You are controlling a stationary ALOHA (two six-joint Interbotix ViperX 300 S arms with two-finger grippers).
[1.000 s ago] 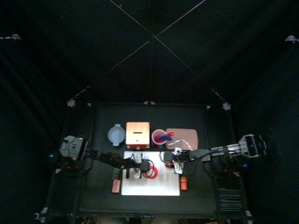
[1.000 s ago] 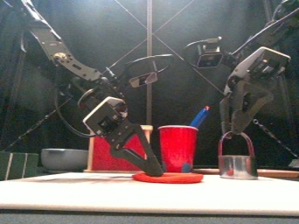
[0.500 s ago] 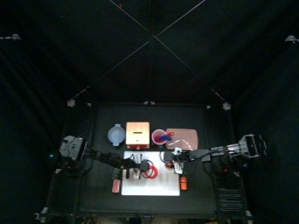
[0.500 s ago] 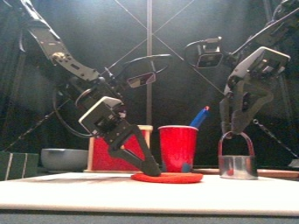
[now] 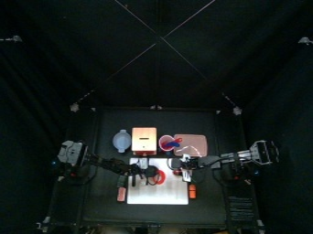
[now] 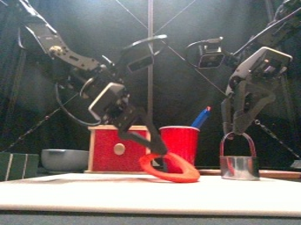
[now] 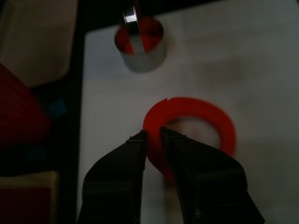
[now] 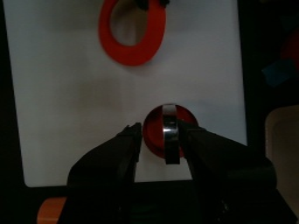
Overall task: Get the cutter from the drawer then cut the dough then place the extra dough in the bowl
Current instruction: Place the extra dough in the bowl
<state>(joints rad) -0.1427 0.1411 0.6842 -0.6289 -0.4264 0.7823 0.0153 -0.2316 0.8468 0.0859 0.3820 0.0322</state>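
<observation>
Dough ring [image 6: 171,170] hung tilted, pinched in the left gripper [image 7: 152,136], front-right of the bowl [image 6: 65,159]; right gripper [image 8: 162,131], farther from the bowl, stood open around the cutter's handle.

No writing, label, brand, number or sign can be read in any of the 4 views. In the front view, the red cup [image 6: 180,145] at lower centre, the red drawer front [image 6: 106,151] to its left and the metal cutter [image 6: 238,167] at lower right show plain faces. In the top view, everything on the counter [image 5: 98,210] is too small to tell.
</observation>
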